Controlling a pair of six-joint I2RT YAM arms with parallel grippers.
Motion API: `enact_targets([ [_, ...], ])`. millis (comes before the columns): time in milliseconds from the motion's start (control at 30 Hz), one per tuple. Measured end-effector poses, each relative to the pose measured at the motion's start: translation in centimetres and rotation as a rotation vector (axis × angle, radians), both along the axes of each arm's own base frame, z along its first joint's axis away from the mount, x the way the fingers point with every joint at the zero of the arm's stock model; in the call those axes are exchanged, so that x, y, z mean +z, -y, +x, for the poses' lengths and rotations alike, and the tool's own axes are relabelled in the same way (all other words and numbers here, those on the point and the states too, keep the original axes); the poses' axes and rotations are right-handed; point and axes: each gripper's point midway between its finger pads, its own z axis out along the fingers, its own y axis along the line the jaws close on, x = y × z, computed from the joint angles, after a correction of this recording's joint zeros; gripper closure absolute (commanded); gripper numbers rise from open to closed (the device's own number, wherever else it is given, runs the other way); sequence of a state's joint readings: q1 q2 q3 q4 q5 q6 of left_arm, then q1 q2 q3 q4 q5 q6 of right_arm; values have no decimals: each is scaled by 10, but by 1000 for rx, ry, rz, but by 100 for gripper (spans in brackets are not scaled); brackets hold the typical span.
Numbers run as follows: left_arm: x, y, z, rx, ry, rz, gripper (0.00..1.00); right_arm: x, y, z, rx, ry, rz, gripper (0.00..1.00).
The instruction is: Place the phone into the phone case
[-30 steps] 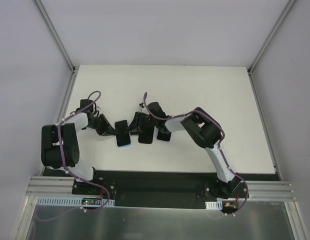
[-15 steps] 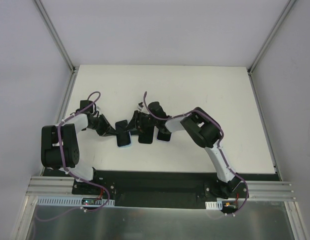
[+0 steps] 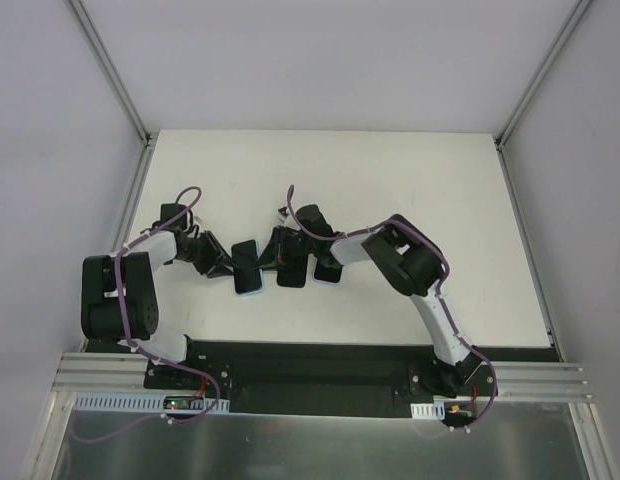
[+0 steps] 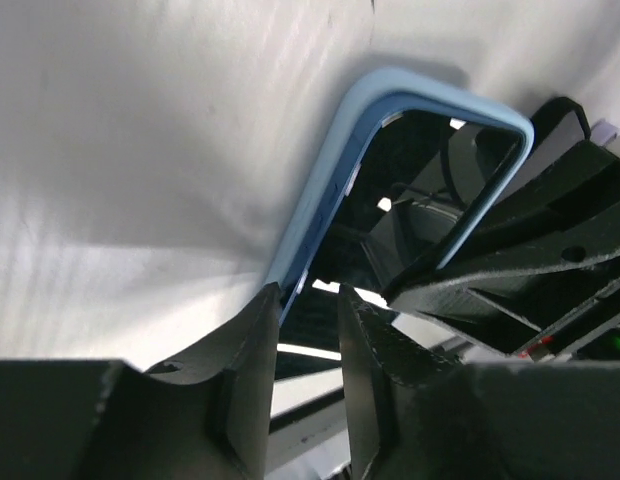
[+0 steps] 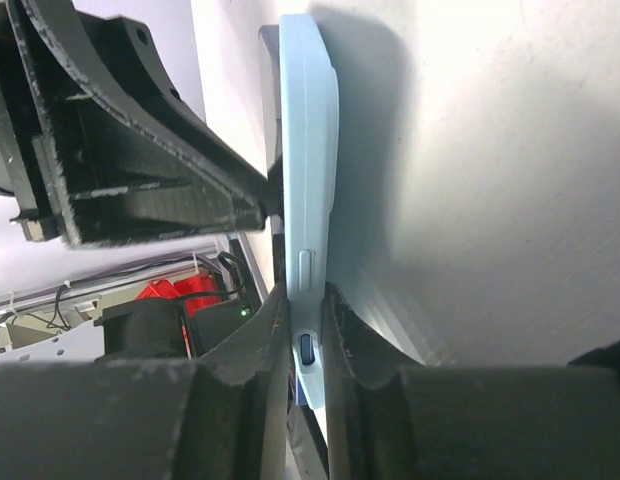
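The black phone (image 3: 247, 266) sits in a light blue case (image 4: 320, 190), held between both grippers at the table's middle left. My right gripper (image 5: 306, 300) is shut on the case's side edge (image 5: 308, 200), one finger on each face, by the side buttons. It reaches in from the right in the top view (image 3: 271, 256). My left gripper (image 4: 310, 300) is at the phone's left long side, its fingers a narrow gap apart. The dark screen (image 4: 420, 190) shows between them and nothing is clamped. Its fingertip (image 5: 258, 203) touches the phone's screen side. It comes from the left in the top view (image 3: 226, 262).
Two dark flat rectangular things (image 3: 292, 273) (image 3: 327, 270) lie just right of the phone, under the right arm; one has a blue lower edge. The white table (image 3: 420, 190) stretches back and right. Metal frame posts stand at the far corners.
My left arm has hardly moved. The phone and my right gripper stay where they were.
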State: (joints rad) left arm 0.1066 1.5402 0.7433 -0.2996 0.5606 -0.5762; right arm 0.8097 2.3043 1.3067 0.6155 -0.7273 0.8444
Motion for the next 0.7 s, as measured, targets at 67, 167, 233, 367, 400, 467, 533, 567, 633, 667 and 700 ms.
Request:
enact_targets([
  [67, 3, 2, -6, 1, -15, -12, 51, 2, 0, 0, 0, 9, -2, 98],
  [167, 14, 2, -10, -2, 2, -10, 39, 3, 5, -2, 3, 12, -11, 99],
  [233, 27, 1, -10, -9, 44, -7, 35, 5, 11, -4, 7, 8, -14, 98],
  [367, 62, 2, -2, -44, 179, -11, 27, 15, 26, -2, 10, 0, -7, 99],
  [400, 69, 4, -1, -53, 207, -16, 22, 20, 31, -1, 9, 0, 1, 99],
  [467, 88, 9, -1, -83, 282, -42, 20, 34, 40, 2, 6, 9, 24, 98],
  [533, 103, 15, -3, -106, 337, -79, 20, 49, 50, 4, 9, 25, 54, 98],
  [567, 109, 18, -3, -118, 361, -98, 20, 56, 53, 4, 13, 33, 67, 98],
  [633, 123, 26, -5, -153, 422, -154, 21, 74, 60, 2, 31, 54, 104, 98],
  [667, 127, 30, -6, -169, 441, -180, 21, 80, 62, 0, 40, 63, 119, 98],
  [700, 131, 34, -8, -184, 458, -211, 21, 87, 64, -1, 51, 78, 142, 98],
])
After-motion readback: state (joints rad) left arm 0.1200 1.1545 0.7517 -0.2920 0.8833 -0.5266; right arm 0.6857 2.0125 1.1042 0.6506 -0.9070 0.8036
